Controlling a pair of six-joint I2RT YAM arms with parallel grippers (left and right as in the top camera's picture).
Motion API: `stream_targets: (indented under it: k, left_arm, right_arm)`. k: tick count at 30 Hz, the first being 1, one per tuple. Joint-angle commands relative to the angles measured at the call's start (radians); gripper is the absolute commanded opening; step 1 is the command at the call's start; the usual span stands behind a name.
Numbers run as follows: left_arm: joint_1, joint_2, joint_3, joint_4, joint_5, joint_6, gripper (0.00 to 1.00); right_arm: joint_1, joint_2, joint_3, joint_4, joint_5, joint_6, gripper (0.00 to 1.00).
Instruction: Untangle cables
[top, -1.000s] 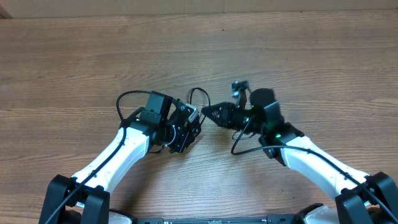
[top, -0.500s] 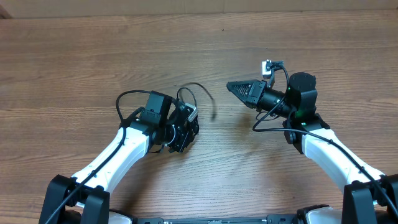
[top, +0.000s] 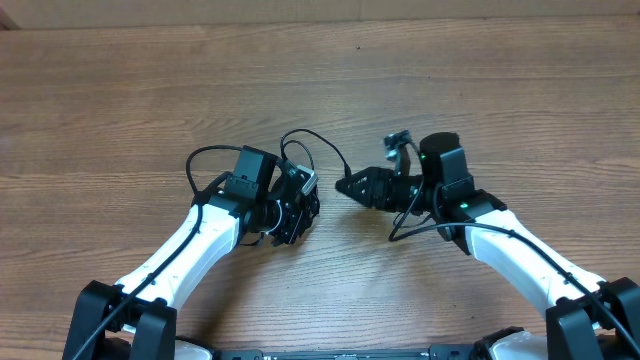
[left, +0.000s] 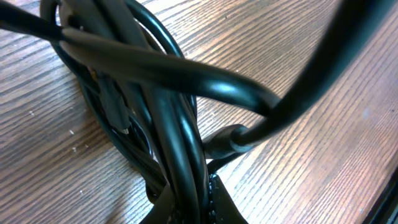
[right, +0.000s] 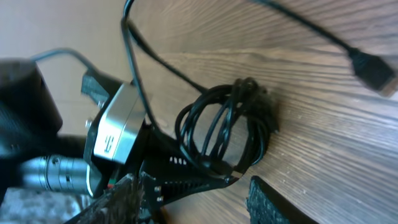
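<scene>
Our left gripper (top: 303, 200) pinches the cables (right: 227, 127), a light, limp, springy coil; our right gripper (top: 348, 186) gapes empty at its three o'clock; we'd take the loose strand near its plug (right: 373, 71).

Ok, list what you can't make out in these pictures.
Left wrist: cables too close and blurred; which strand crosses which is unclear.
Overhead: the left gripper covers most of them.
Right wrist: one plug is blurred, its tip at the right edge.

Glossy black cables (left: 177, 124); table (top: 150, 90) of mid-brown wood grain with darker streaks; arms (top: 190, 245) white-shelled with black joints and wiring.
</scene>
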Motion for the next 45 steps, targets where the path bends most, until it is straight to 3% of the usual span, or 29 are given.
stream_targets:
  k: [1,7,13,18,23,30,38,45]
  left_arm:
    - [0.002,0.002,0.001,-0.03,0.121,0.097,0.04]
    - [0.002,0.002,0.001,-0.085,0.147,0.332,0.04]
    - [0.002,0.002,0.001,-0.008,-0.162,0.365,0.04]
    - [0.002,0.002,0.001,0.111,-0.187,0.454,0.04]
    - [0.002,0.002,0.001,0.124,-0.187,0.58,0.04]
    - [0.002,0.002,0.001,0.112,-0.186,0.577,0.04]
    - [-0.001,0.002,0.001,0.098,-0.186,0.577,0.04]
    - [-0.002,0.002,0.001,0.097,-0.185,0.577,0.04]
  right_arm:
    - [0.018,-0.003,0.014,0.007,0.014,-0.079,0.57]
    - [-0.019,-0.003,0.014,0.006,0.045,-0.013,0.63]
    - [-0.072,-0.003,0.014,0.068,0.069,0.003,0.67]
    - [-0.064,-0.003,0.014,0.101,0.064,0.003,0.66]
    - [-0.037,-0.003,0.014,0.121,0.08,-0.005,0.66]
    - [-0.01,0.003,0.014,0.274,0.108,-0.004,0.57]
    - [0.085,0.045,0.014,0.363,0.277,-0.004,0.56]
    - [0.161,0.11,0.014,0.394,0.383,-0.003,0.48]
